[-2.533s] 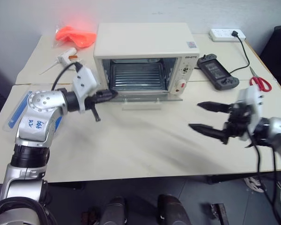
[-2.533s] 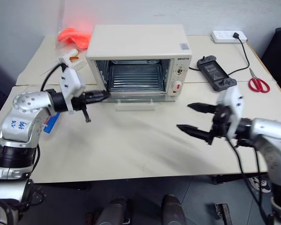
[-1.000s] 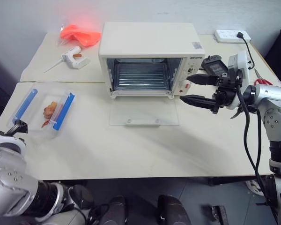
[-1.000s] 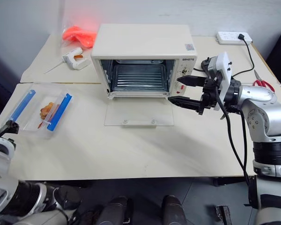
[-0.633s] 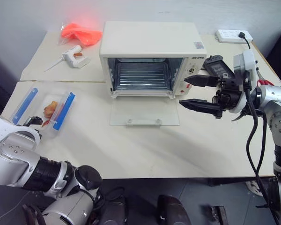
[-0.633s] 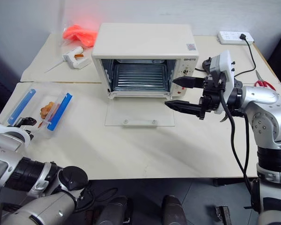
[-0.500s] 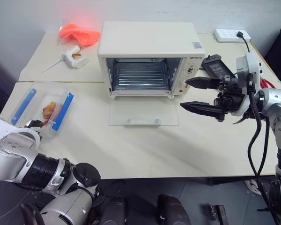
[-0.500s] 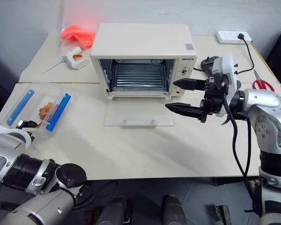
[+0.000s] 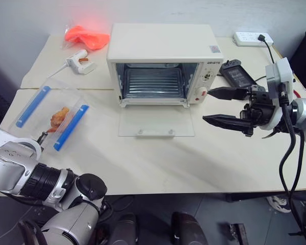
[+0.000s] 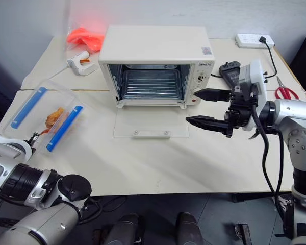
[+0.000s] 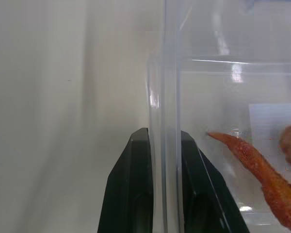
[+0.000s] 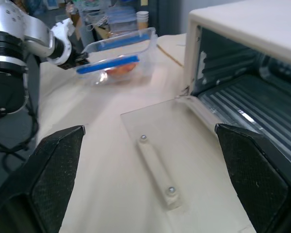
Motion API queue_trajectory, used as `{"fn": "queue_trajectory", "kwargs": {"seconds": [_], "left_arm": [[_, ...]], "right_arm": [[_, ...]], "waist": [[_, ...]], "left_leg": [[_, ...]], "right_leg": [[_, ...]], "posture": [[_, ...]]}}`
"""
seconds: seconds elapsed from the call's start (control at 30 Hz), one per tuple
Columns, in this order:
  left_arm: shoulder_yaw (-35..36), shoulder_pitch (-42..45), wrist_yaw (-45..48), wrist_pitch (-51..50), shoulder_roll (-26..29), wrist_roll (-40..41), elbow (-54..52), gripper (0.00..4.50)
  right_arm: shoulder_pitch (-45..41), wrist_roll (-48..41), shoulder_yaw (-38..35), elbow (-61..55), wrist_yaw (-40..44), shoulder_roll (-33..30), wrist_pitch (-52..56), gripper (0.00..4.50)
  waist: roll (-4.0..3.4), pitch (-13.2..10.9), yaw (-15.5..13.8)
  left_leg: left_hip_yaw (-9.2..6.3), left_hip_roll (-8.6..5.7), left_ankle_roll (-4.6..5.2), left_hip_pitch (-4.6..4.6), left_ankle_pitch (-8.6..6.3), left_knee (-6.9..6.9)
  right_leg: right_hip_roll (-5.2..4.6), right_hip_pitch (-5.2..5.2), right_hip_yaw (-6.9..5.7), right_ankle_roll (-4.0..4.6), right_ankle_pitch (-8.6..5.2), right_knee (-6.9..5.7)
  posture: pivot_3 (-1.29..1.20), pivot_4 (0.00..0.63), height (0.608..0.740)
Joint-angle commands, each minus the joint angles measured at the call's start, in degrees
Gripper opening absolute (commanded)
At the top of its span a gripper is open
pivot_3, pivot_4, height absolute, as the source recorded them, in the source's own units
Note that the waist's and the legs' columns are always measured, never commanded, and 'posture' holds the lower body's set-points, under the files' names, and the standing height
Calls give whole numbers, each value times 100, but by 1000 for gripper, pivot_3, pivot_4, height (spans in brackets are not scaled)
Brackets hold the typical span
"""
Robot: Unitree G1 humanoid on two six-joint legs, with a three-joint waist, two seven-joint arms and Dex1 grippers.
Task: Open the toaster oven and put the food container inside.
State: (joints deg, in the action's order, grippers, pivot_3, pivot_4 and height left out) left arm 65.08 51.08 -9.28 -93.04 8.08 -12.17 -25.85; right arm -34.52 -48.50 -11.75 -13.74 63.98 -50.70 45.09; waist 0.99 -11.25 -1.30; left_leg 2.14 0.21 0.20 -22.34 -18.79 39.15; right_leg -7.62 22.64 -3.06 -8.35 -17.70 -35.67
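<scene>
- The left gripper (image 11: 163, 145) now pinches the near wall of the food container (image 9: 53, 115). A second ago it was already closed on the wall.
- The food container is now tipped up off the table (image 9: 158, 158) at its far end. Before, it lay flat.
- The right gripper (image 9: 222, 106) has shifted slightly at the front of the toaster oven (image 9: 163, 64), toward the robot's right. Its fingers are spread wide.
</scene>
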Motion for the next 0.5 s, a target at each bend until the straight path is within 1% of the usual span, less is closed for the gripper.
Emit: {"fn": "queue_trajectory", "kwargs": {"seconds": [0.03, 0.1, 0.17, 0.23, 0.33, 0.4, 0.5], "left_arm": [[-218, -123, 212, 54, 381, 65, -20, 192], [-306, -212, 341, 54, 488, 103, 12, 192], [-631, -535, 653, 54, 780, 259, 34, 192], [-974, -912, 1130, 54, 1076, 586, 8, 192], [-1641, -1720, 2047, 54, 1737, 1516, -178, 192], [-1989, -2246, 2552, 54, 2280, 2352, -281, 192], [-2335, -2303, 2647, 54, 2731, 3259, -241, 192]], "right_arm": [[-20, -101, -220, -247, 66, -122, -114, 4500], [-20, -5, -205, -245, 69, -127, -240, 4500], [-32, 76, -199, -202, 62, -128, -327, 4500], [-9, 125, -204, -180, 83, -150, -396, 4500], [43, 146, -224, -170, 97, -176, -425, 4500], [87, 160, -254, -161, 90, -185, -441, 4500], [145, 149, -301, -172, 31, -179, -455, 4500]], "waist": [[2, 0, 13], [2, -1, 16], [4, -1, 5], [7, -2, 11], [8, -1, 13], [8, -1, 12], [10, -2, -12]], "left_leg": [[0, 1, 0, 0, 0, 0], [1, 3, -3, 0, -2, 0], [1, 2, -3, -1, -2, -1], [1, 2, -3, -2, -2, -1], [0, 4, -3, -2, -2, -1], [0, 35, -4, -1, -3, -1], [-2, 37, -4, -1, -2, 1]], "right_leg": [[1, 1, 0, 0, 0, 0], [4, 3, 0, 0, 0, 0], [2, 4, 0, 0, 0, 0], [3, 5, 0, 0, 0, 1], [1, 6, 0, 1, -1, 0], [0, 6, 2, 3, -1, 1], [-1, 2, 1, 6, 0, 4]], "posture": [[0, 150, 740], [0, 150, 740], [0, 150, 740], [0, 150, 740], [0, 150, 740], [0, 150, 740], [0, 150, 740]]}}
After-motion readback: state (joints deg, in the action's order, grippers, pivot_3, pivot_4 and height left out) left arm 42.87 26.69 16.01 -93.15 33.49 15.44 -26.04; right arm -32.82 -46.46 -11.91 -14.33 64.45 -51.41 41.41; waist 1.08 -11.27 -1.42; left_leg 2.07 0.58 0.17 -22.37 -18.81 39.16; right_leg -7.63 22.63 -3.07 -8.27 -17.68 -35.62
